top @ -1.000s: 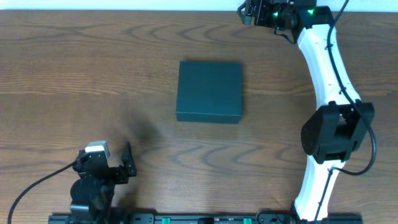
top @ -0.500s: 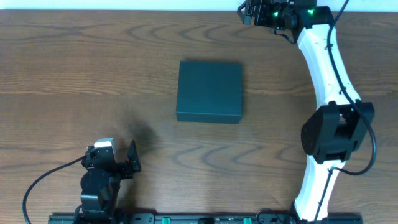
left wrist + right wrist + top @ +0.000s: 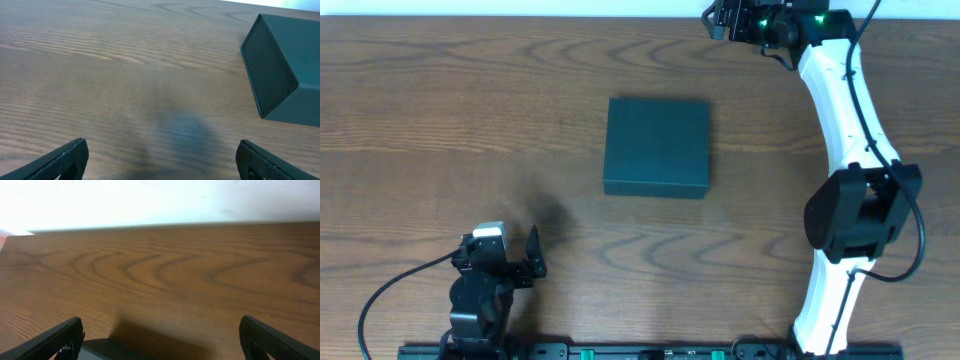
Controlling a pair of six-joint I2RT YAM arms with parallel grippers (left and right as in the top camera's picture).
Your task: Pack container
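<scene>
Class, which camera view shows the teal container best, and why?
The overhead view: the whole container shows, closed. The left wrist view catches only one corner at its right edge; the right wrist view shows only a bit of it at the bottom edge.

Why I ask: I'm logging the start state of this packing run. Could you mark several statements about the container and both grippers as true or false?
1. The container has its lid shut. True.
2. The left gripper is clamped on the container. False: it is open and well apart from it, near the front edge of the table.
3. The right gripper is at the table's far edge. True.
4. Snack packets lie beside the container. False: none show on the table.
5. The right gripper is open. True: the right wrist view shows its fingers spread wide with nothing between them.
</scene>
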